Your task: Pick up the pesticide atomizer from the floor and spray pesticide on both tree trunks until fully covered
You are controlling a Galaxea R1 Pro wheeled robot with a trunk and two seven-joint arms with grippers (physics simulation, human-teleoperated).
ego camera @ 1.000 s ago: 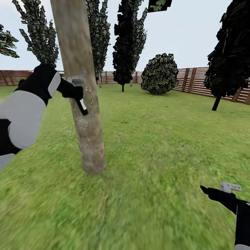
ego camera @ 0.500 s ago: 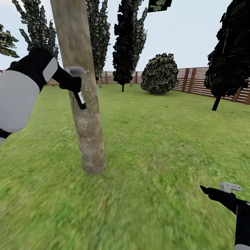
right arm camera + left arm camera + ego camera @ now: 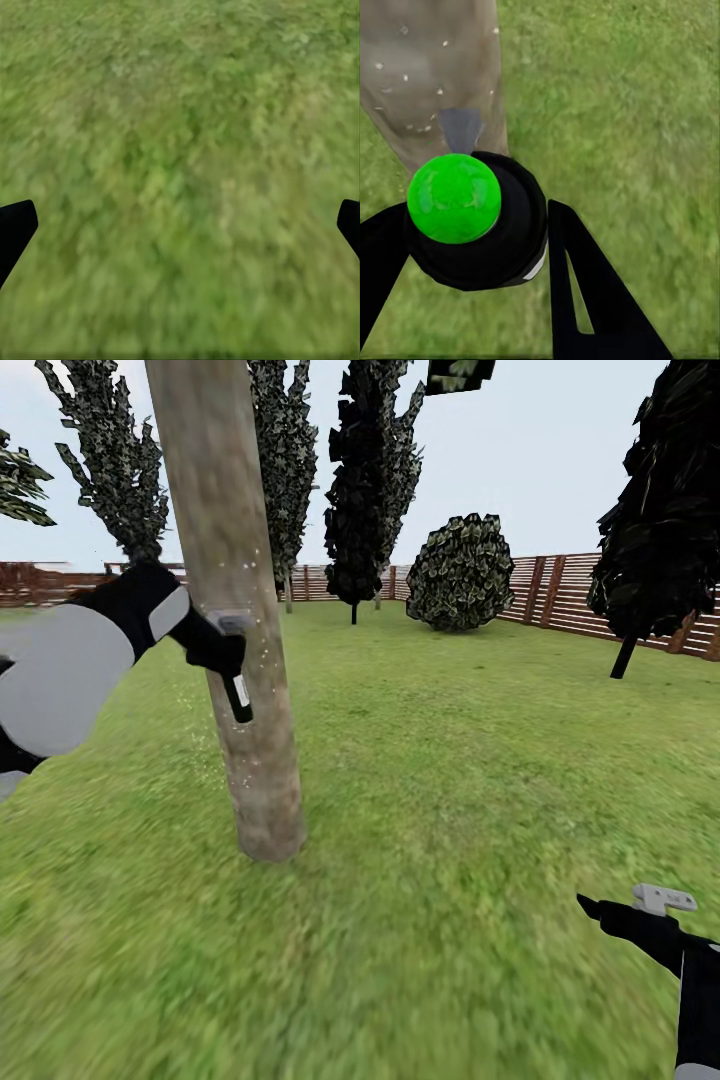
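1. Left pincer (image 3: 228, 660): I have it clamped on the pesticide atomizer (image 3: 238, 695), a slim black sprayer held upright, nozzle aimed at the tree trunk (image 3: 235, 610) (green cap (image 3: 454, 197) faces my wrist camera).
2. Tree trunk: grey-brown, upright, flecked with pale droplets near the sprayer.
3. Right pincer (image 3: 180, 225): I see its fingers spread wide, empty, low over the grass (image 3: 450, 780).
4. Fence (image 3: 560, 595): brown slats, far behind.
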